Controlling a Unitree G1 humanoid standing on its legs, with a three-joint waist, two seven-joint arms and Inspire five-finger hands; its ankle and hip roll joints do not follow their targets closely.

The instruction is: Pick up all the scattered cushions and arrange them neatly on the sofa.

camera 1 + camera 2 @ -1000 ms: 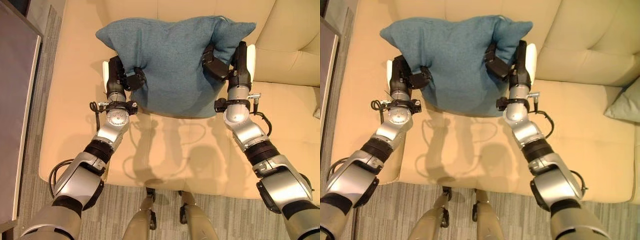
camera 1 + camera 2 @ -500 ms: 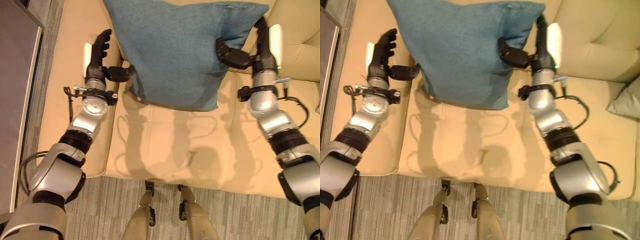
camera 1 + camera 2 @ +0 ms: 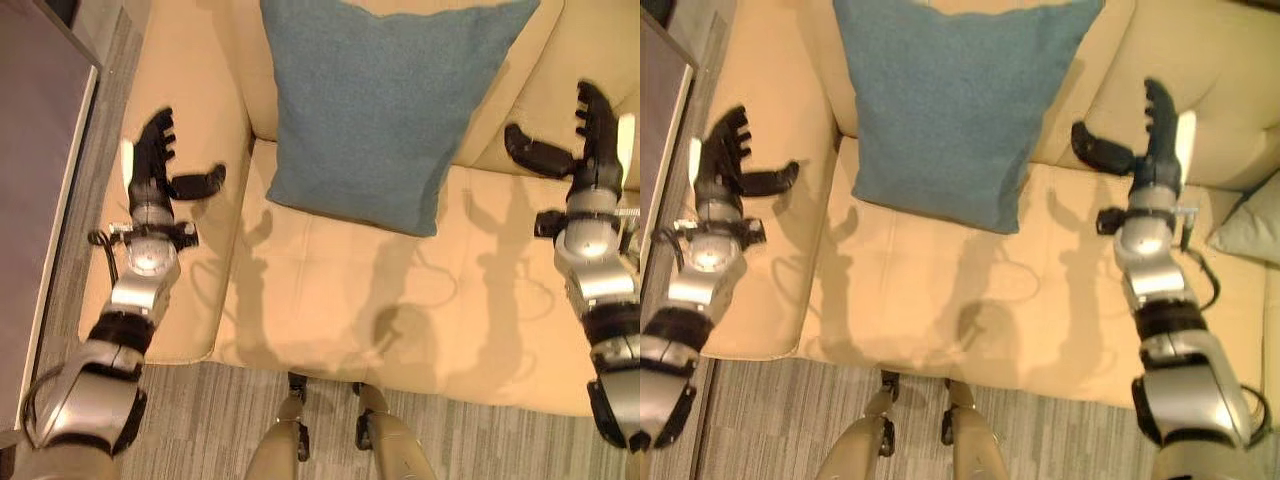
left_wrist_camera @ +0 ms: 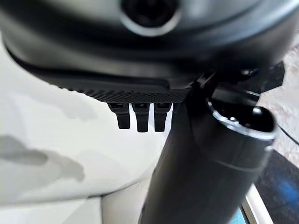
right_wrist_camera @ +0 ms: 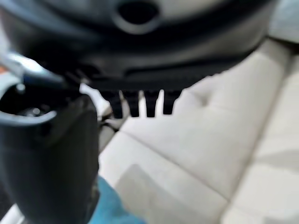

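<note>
Sofa [image 3: 330,300] cream, teal cushion [image 3: 375,110] propped; left hand [image 3: 150,165], right hand [image 3: 590,130] fingers apart; grey carpet [image 3: 200,420].

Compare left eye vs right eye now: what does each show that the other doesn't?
Left eye: a dark panel runs broad beside the sofa's left arm.
Right eye: a pale grey-green cushion lies at the sofa's right edge.
Both: the teal cushion leans on the sofa backrest, with the left hand and right hand open on either side, touching nothing.
</note>
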